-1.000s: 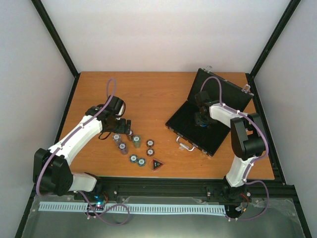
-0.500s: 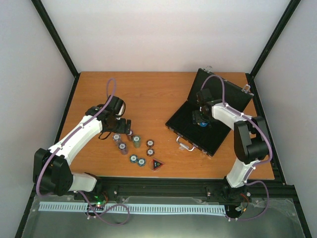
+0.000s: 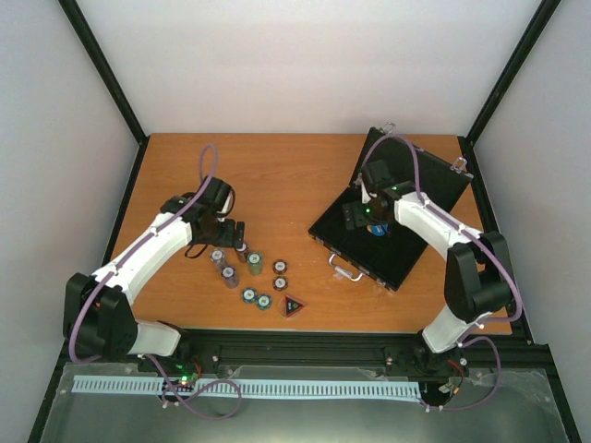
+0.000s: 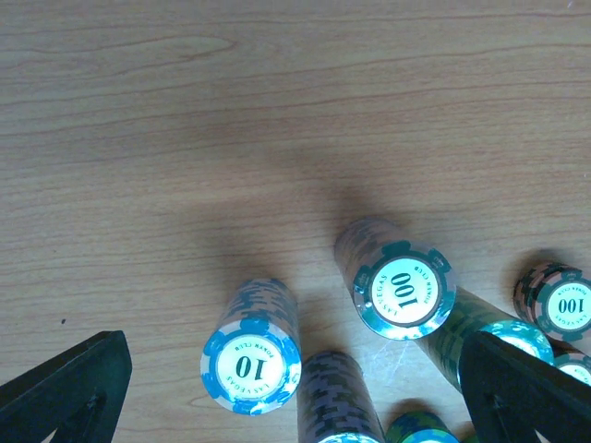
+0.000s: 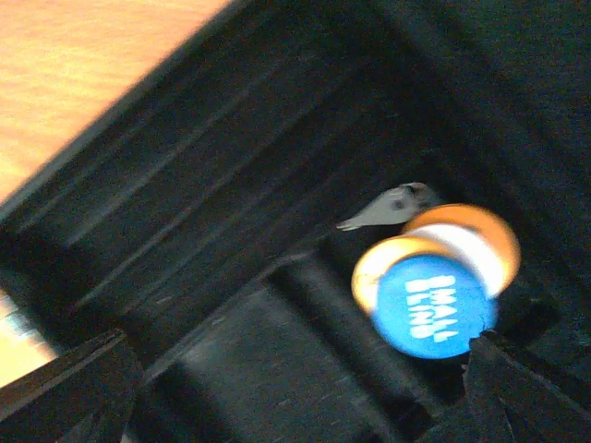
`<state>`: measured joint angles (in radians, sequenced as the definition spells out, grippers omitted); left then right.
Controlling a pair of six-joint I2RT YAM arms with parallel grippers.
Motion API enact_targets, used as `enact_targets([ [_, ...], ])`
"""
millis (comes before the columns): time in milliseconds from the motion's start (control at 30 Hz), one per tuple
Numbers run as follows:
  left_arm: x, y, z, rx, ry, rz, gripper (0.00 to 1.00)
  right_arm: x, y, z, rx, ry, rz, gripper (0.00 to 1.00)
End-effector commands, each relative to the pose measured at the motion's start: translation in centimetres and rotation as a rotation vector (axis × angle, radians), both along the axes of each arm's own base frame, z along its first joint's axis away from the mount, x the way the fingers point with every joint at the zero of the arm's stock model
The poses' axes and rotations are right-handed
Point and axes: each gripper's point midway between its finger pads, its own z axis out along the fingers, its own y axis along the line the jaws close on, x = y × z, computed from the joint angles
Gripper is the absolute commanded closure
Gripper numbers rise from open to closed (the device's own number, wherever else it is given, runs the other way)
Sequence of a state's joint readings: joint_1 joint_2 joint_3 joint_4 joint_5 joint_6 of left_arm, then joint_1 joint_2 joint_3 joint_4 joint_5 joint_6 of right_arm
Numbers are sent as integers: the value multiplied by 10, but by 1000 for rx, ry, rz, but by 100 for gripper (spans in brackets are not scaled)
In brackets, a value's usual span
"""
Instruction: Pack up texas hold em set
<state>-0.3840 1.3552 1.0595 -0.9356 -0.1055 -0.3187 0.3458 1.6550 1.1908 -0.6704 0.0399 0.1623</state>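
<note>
The right pincer point(image 5: 295, 378), released, hung just above the blue disc point(image 5: 427, 309) lying in the case point(image 5: 185, 185) for packing. The left pincer point(image 4: 295, 369) gaped empty over the chip stacks point(image 4: 251, 365), seemingly ready to grasp.

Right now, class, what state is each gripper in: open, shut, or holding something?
Left gripper: open, empty, above the chip stacks.
Right gripper: open, empty, over the blue disc in the case.

The left arm point(image 3: 148, 249) stretches from the near left corner of the table point(image 3: 277, 175) toward its middle, wrist bent down, with the left gripper point(image 3: 229, 238) spread wide. The right arm point(image 3: 443, 231) stands at the near right edge and reaches over the case. The right gripper point(image 3: 355, 215) points down, jaws well apart.
</note>
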Motion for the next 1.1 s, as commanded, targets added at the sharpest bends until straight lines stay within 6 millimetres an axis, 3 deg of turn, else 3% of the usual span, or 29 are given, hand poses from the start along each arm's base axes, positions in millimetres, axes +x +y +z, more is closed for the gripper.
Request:
enact_targets([
  [0, 13, -2, 24, -9, -71, 19, 0, -27, 43, 29, 60, -2, 120, 0],
  [333, 11, 1, 41, -17, -110, 32, 0, -128, 131, 29, 61, 105, 394, 0],
  [567, 4, 16, 67, 13, -147, 105, 0, -179, 175, 8, 70, 186, 514, 0],
  [767, -9, 22, 87, -14, -198, 127, 0, -205, 190, -17, 77, 258, 511, 2],
  [1067, -26, 23, 74, -38, -167, 115, 0, -219, 205, -34, 67, 304, 472, 5],
])
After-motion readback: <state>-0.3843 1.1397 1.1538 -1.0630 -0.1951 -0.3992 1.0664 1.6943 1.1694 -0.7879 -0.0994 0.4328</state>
